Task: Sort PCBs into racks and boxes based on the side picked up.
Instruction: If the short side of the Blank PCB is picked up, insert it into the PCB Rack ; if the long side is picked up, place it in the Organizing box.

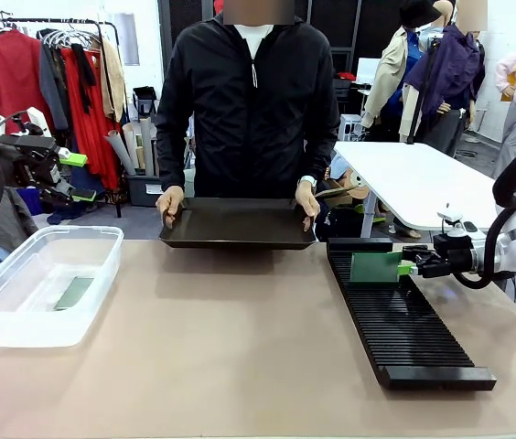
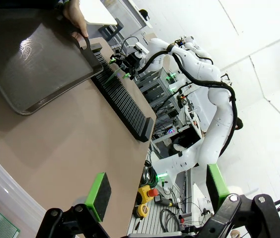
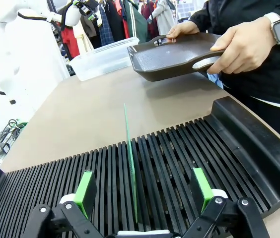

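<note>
No readable writing or brand marks can be made out on any item. The left gripper [image 1: 80, 176] is held above the tabletop's [image 1: 240, 347] left end, over the clear box [image 1: 43, 283]; its jaws are spread wide and nothing is held between them. One PCB [image 1: 74, 293] is seen lying flat on the floor of the box. The right gripper [image 1: 409, 267] is positioned at the far end of the black rack [image 1: 404, 325], jaws fully apart, with a second PCB [image 3: 130, 158] standing upright in a slot midway between the green pads [image 3: 85, 191], untouched by either. A shallow black tray [image 1: 237, 224] is held tilted by the person's hands [image 1: 169, 203] at the far edge of the tabletop.
</note>
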### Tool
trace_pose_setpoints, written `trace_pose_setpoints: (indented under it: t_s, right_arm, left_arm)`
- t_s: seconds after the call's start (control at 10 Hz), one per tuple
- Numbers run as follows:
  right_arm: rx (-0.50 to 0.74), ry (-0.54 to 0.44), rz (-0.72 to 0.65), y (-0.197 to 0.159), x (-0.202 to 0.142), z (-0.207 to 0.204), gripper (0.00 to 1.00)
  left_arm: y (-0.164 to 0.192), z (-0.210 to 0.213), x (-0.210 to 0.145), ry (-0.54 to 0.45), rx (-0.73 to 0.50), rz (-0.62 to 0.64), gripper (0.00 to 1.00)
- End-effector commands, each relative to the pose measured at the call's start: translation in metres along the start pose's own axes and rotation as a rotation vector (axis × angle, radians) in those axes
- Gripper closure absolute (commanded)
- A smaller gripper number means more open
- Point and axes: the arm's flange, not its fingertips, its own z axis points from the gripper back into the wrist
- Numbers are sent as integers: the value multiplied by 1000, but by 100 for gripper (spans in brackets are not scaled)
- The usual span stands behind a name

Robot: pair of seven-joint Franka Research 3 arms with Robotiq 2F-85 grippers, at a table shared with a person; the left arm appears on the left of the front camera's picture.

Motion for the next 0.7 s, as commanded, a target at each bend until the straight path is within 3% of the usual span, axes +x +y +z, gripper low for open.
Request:
trace_pose_setpoints:
  t_s: [0.0,0.4,0.6]
  right_arm:
    - [3,-3,2,2,16,2,0]
    - [-23,-22,-29,23,72,11,0]
    - [-18,-48,-123,39,98,9,0]
  left_arm:
    - [-2,1,0,-9,-3,-4,0]
    - [-2,1,0,-9,-3,-4,0]
    - [-2,1,0,-9,-3,-4,0]
